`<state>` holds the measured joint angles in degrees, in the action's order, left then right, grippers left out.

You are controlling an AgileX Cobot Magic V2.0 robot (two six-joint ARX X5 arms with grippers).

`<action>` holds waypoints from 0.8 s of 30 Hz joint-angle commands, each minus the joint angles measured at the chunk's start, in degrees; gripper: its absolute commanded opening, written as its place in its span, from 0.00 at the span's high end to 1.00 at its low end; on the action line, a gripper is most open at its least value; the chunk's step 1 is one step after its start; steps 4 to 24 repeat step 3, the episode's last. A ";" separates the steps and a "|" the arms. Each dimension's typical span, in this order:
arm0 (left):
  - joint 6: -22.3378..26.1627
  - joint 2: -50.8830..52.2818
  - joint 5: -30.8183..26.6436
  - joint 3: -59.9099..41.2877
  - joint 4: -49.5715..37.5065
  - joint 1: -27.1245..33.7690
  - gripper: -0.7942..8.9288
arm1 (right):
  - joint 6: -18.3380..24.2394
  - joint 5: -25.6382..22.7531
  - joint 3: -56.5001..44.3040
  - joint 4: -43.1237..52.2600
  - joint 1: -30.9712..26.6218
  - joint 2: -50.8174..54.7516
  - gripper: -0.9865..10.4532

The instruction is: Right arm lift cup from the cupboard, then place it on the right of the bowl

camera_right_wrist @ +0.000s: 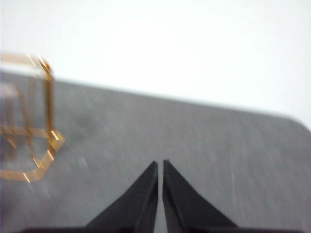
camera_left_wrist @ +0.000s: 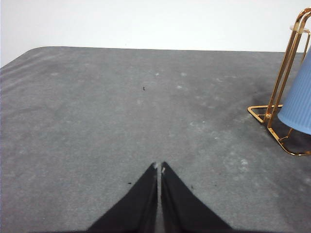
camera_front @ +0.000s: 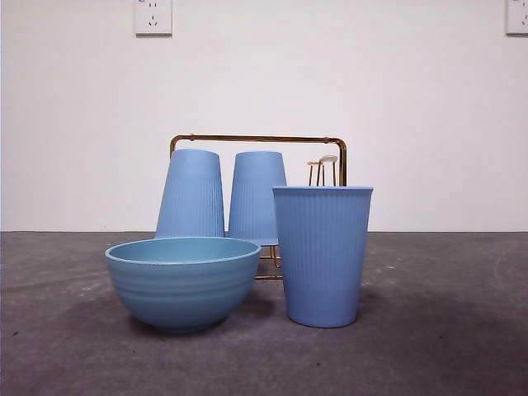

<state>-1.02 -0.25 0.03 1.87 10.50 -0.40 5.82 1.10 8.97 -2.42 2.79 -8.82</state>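
A light blue ribbed cup stands upright on the table just right of the teal bowl. Two more identical cups hang upside down on the gold wire cupboard behind them. Neither arm shows in the front view. My right gripper is shut and empty above bare table, with the cupboard blurred off to one side. My left gripper is shut and empty over bare table; the cupboard's foot and one cup show at that picture's edge.
The grey table runs to a white wall with two sockets high up. Bare prongs stand at the cupboard's right end.
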 commanded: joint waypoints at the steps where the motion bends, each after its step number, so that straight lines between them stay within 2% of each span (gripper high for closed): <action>1: 0.13 0.07 0.61 -1.14 0.24 0.02 0.91 | 0.55 -1.16 -4.17 0.20 -0.33 3.08 0.90; 3: 0.13 0.07 0.61 -1.14 0.22 0.02 0.91 | 0.44 -1.14 -6.43 0.13 -0.39 5.11 0.90; 24: 0.13 0.07 0.61 -1.14 0.22 0.02 0.91 | 0.44 -1.14 -6.43 0.13 -0.39 5.11 0.90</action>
